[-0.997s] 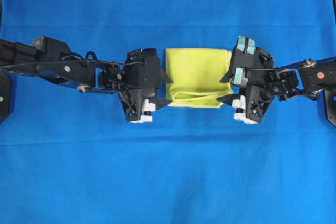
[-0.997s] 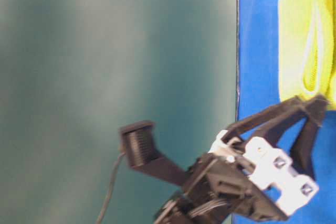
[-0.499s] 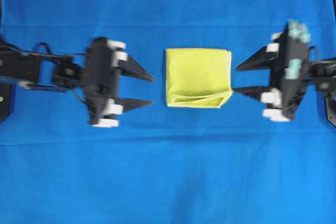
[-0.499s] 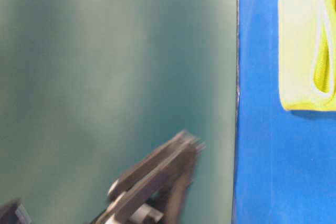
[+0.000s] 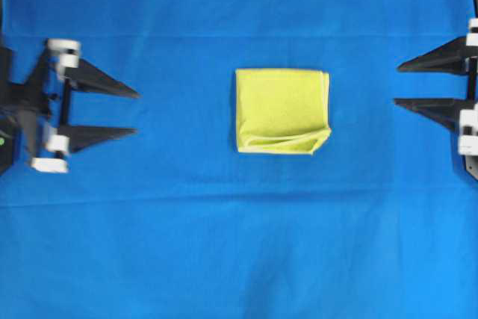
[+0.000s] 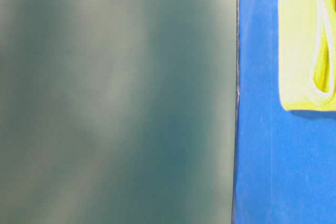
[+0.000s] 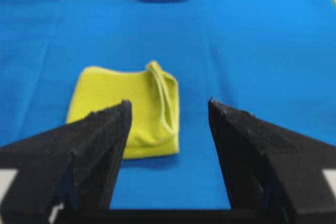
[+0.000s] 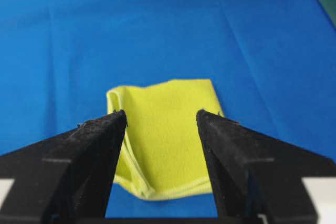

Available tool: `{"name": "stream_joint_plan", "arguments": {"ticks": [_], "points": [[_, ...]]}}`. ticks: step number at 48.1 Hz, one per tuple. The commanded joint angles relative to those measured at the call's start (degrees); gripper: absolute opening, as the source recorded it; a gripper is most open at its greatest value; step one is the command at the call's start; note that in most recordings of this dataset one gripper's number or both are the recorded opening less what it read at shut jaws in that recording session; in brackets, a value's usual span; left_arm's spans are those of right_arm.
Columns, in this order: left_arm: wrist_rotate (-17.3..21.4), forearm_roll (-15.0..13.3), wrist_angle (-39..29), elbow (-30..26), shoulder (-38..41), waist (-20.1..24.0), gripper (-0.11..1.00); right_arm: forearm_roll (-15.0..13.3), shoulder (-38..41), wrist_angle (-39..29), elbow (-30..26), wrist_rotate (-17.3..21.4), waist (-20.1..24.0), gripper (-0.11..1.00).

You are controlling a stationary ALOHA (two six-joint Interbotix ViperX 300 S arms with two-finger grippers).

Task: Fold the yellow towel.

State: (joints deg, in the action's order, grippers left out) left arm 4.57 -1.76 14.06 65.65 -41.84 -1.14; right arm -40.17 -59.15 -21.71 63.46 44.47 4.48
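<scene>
- while both my arms sit out at the far sides of the overhead view, the yellow towel [image 5: 281, 110] lies folded into a compact, roughly square packet in the middle of the blue cloth [image 5: 239, 244] that covers the bench.
- my left tool [image 5: 137, 113] is released, its two black fingers spread wide with nothing between them, tips pointing toward the towel but well apart from it.
- my right tool [image 5: 396, 84] is the same deal: spread wide, empty, tips aimed at the towel from the opposite side and well clear of it.
- the fold isn't super tidy. along the packet's lower edge in the overhead view the layers gape a bit, and the paler hem shows as a loose loop near the lower right corner.
- from the left wrist camera the towel [image 7: 126, 111] sits on the cloth beyond my fingers [image 7: 97, 150], with that hem loop standing up along its right side.
- from the right wrist camera the towel [image 8: 165, 129] shows between and beyond my fingers [image 8: 92, 153], flat on top with the layered edge at the near left.
- the table-level view only catches the towel [image 6: 302, 51] at the upper right edge, hem loop visible, and the rest is blurry teal background.
</scene>
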Motion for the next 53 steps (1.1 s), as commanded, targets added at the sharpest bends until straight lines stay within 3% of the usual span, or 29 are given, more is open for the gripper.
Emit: {"name": "stream_joint_plan", "arguments": {"ticks": [1,21,53], "points": [[-0.26,0.00,0.44,2.29,-5.01,0.62,0.57,-0.35,-2.64,1.14,1.41,0.26,-0.70,0.60],[-2.72,0.00,-3.60,13.27,-21.09,0.70,0.57,-0.18,-7.65,8.70,10.90,3.08,-4.83,0.60],[-2.99,0.00,-4.57,14.06,-22.24,0.70,0.57,-0.18,-7.65,10.11,11.07,3.16,-5.19,0.60]]}}
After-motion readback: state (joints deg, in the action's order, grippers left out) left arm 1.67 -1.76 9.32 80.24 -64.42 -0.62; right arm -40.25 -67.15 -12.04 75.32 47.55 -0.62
